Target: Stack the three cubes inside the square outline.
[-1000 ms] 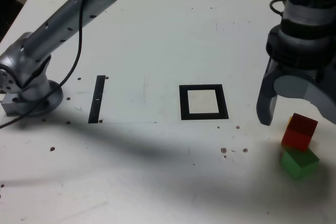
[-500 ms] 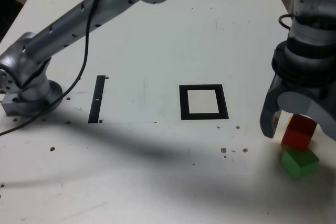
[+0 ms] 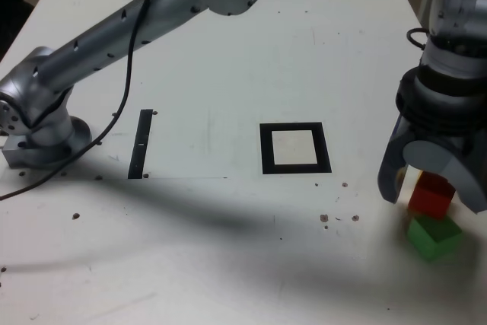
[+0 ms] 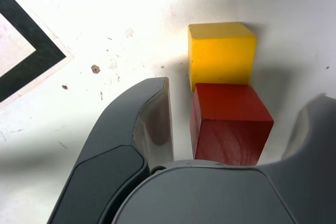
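1. While the grey two-fingered gripper (image 3: 435, 190) is hanging low over the table at the exterior view's right, its jaws are standing apart on either side of the small solid red cube (image 3: 432, 192) — in the wrist view a gap is showing between each finger and the cube (image 4: 231, 124), so the gripper (image 4: 231, 129) is straddling the block without clamping it.
2. The small solid yellow cube (image 4: 221, 52) is lying just beyond the red one in the wrist view, the two blocks touching or nearly so; in the exterior view the gripper is hiding almost all of it.
3. The small solid green cube (image 3: 433, 235) is sitting on the table just in front of the red one in the exterior view, at its lower edge, and it is lying outside the fingers.
4. The thick black square outline with a white centre (image 3: 295, 148) is lying flat near the middle of the white tabletop (image 3: 228, 58), well to the exterior view's left of all three cubes — nothing is resting inside it. One black corner (image 4: 31, 59) is showing in the wrist view.
5. A thin straight black strip (image 3: 141, 143) is lying further to the exterior view's left, and beyond it the silver arm's base (image 3: 42, 131) is sitting at the table's edge.
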### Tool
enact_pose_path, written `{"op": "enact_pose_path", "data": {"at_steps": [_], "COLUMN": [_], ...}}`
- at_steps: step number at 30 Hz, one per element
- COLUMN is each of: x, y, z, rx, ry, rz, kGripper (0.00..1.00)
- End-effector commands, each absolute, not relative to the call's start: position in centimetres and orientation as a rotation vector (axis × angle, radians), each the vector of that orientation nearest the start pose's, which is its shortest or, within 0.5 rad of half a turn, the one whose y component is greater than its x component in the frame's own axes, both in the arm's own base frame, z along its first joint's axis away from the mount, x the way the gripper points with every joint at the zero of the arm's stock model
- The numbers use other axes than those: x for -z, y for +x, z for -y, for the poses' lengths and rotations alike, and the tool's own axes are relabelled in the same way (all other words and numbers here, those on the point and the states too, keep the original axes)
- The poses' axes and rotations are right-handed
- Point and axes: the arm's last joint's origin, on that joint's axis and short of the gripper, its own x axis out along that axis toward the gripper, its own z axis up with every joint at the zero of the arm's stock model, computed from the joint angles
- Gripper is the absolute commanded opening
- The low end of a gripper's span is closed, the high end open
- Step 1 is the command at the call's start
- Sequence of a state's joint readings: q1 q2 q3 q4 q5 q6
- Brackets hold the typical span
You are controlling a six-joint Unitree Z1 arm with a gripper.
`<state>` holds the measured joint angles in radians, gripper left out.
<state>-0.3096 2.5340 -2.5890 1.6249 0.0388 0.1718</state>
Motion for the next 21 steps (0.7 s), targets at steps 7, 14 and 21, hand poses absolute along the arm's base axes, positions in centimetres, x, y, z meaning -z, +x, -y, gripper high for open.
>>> {"op": "enact_pose_path", "data": {"at_steps": [7, 14, 21], "x": [-25.27, -25.32, -25.34], "y": [47.76, 47.75, 47.74], "z": [15.52, 15.63, 15.65], "rx": [0.350, 0.355, 0.358], "ry": [0.427, 0.423, 0.421], "rz": [-1.537, -1.534, -1.534], "kGripper": [0.31, 0.25, 0.25]}}
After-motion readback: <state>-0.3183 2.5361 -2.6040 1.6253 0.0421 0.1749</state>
